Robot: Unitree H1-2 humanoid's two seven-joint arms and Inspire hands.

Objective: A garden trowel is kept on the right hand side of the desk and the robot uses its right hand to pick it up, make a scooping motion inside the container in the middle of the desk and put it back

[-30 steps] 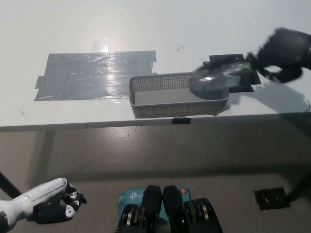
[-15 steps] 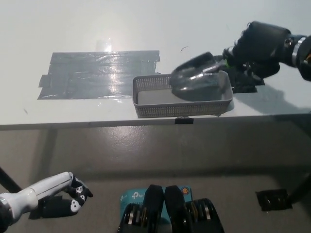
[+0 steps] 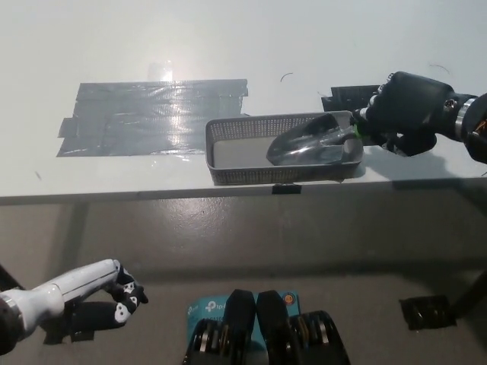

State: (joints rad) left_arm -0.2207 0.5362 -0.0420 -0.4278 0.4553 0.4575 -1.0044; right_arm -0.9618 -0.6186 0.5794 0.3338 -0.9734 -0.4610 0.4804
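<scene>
A grey mesh container [image 3: 228, 172] stands at the middle of the white desk, near its front edge. The garden trowel [image 3: 308, 143] has a shiny dark scoop blade that lies inside the container's right half, pointing left. Its handle runs out over the right rim into my black right hand [image 3: 403, 106], which is shut on it just right of the container. My white left hand [image 3: 95, 293] rests low at the lower left, below the desk, with its dark fingers curled.
A broad patch of grey tape [image 3: 148, 118] covers the desk left of the container. A black mat [image 3: 354, 95] lies behind my right hand. The desk's front edge [image 3: 152, 194] runs across the picture, with floor below.
The trowel blade has dropped from above the container's back rim down into its right half. My right hand has moved a little lower and nearer. The left hand has shifted slightly right.
</scene>
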